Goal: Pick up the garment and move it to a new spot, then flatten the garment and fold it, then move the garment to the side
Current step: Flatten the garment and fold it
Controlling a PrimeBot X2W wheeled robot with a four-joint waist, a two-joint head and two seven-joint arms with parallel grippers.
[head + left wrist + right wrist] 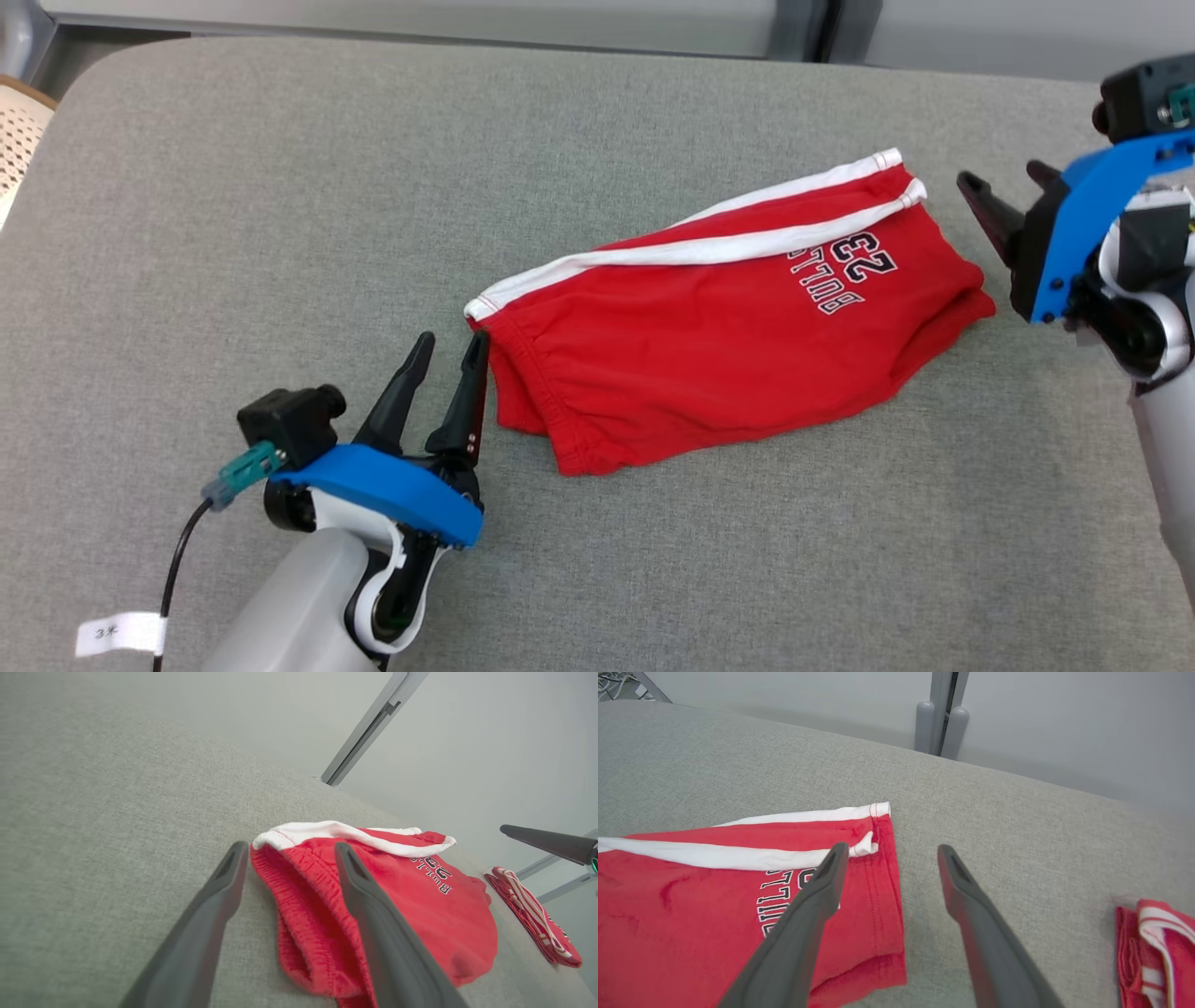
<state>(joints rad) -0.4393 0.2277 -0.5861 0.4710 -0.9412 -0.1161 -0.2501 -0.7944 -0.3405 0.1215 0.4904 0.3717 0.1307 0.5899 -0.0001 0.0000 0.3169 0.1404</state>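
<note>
While the red garment (pixel 719 336) lies stretched across the middle of the grey cushion (pixel 280 233), there is an arm posted at each end of it.

Left side first. The left gripper (pixel 453 338) sits at the lower left of the head view. Its pale forearm (pixel 289 607) climbs in from the bottom edge with a blue bracket (pixel 383 490) across the wrist. The fingers point up and a touch to the right, straight at the waistband corner. Jaws are apart and clamped on nothing. One fingertip is just beside the white-trimmed corner, and I can't tell whether it touches. Down the left wrist view, the two dark fingers (pixel 219 896) frame the elastic waistband, which rests on the cushion.

Over to the right. The right gripper (pixel 997 174) comes in from the right edge of the head view with its wrist bent. Its fingers aim up and to the left, near the leg-hem end. Jaws are spread wide here too, holding nothing. In the right wrist view, one finger crosses in front of the printed lettering (pixel 773 891) near the hem, and the other runs over bare cushion just beside the cloth.

The garment itself is a pair of shorts lying on the cushion with white stripes along the upper edge. Its layers are stacked at the hem, and the number and lettering read upside down from the head.

Well apart from it, a second red-and-white bundle (pixel 1157 947) lies on the same cushion.
</note>
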